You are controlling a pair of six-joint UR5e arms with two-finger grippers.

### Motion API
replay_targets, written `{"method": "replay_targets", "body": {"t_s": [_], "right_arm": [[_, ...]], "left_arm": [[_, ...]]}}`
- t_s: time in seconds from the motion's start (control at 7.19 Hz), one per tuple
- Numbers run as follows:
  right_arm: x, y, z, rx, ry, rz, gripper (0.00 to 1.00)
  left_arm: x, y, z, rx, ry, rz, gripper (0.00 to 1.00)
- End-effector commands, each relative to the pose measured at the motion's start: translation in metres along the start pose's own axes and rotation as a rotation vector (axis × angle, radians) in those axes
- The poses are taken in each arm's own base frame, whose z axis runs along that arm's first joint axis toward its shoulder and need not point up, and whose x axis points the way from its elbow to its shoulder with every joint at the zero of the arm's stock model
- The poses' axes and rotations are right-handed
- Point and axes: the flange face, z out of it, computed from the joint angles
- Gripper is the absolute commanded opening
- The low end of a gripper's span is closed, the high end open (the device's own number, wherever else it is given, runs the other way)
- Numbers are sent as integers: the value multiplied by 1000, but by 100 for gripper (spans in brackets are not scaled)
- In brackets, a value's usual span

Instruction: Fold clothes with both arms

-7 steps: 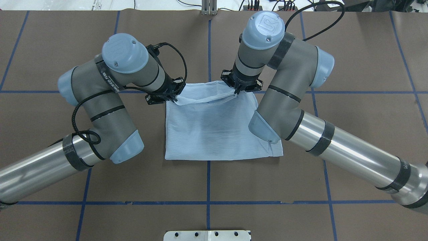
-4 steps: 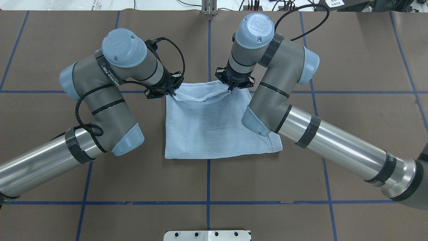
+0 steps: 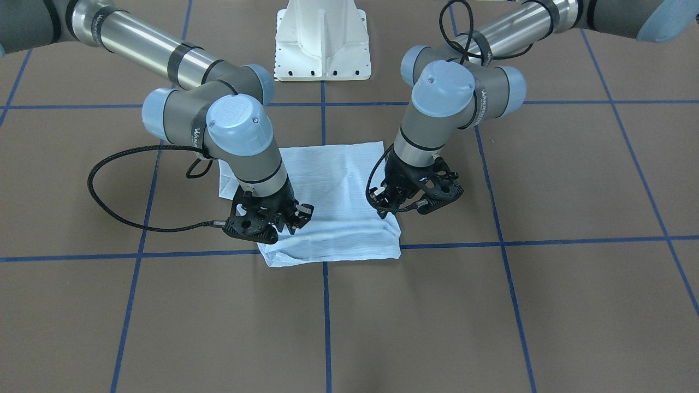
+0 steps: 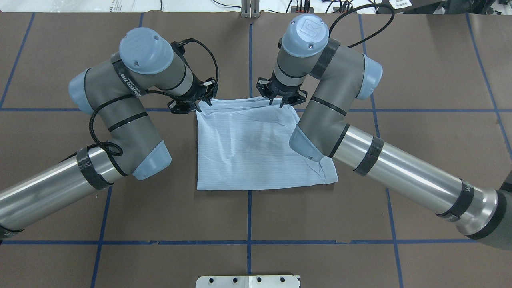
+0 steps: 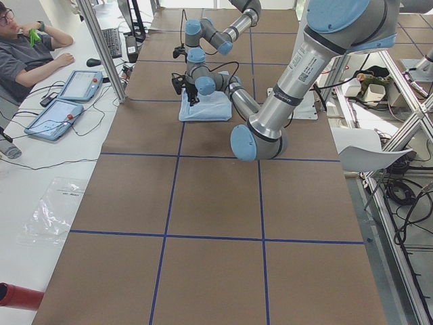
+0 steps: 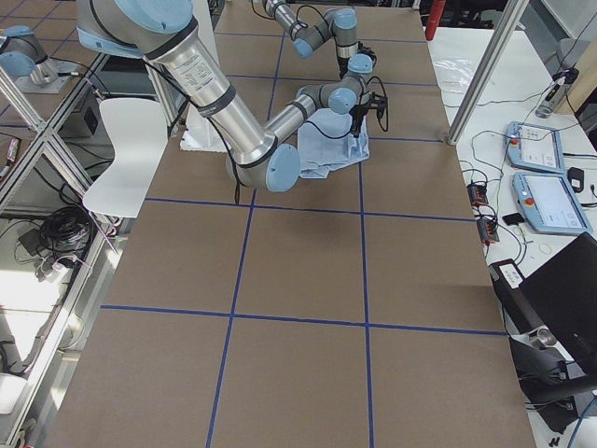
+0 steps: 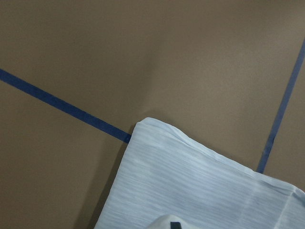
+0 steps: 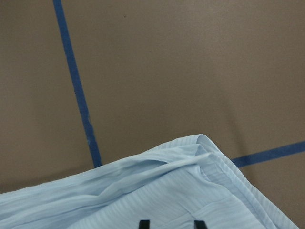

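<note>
One brown table gridded with blue tape lines; one operator sits at the desk beside it. One folded shirt lies beneath both grippers' tips, spreading back toward the robot. The right gripper has its fingers spread; the left gripper is slightly open.

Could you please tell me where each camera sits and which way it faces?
Overhead: behind the robot, looking down; left arm, right arm.
Front: across the table, facing the robot; arms, base, shirt.
Left side: table's end; left arm nearest.
Right side: opposite end; right arm nearest.
Left wrist: down onto shirt corner.
Right wrist: likewise; fingertips show.
Front and overhead share arms, shirt.
</note>
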Motion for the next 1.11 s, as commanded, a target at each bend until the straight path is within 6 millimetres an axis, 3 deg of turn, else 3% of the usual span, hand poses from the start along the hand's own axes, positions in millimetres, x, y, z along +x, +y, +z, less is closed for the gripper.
{"method": "replay_targets", "body": {"t_s": [0.0,0.28,0.42,0.7,0.83,0.97], "right_arm": [[3,-8,-5,7,-2,2,100],[19,-27,-14,19,2,-31,100],[56,-52,-28,32,6,-88,100],[180,-99,-60,42,41,-262,100],[235,-126,-82,19,57,-335,100],[287,-138,-85,5,89,-407,100]], "left_arm": [[-2,-11,-4,15,-4,-2,100],[-9,-21,-6,21,-12,45,100],[-29,-39,-12,26,-25,119,100],[-90,-71,-42,40,-28,286,100],[-131,-80,-53,52,-45,351,100],[-166,-96,-60,63,-75,420,100]]}}
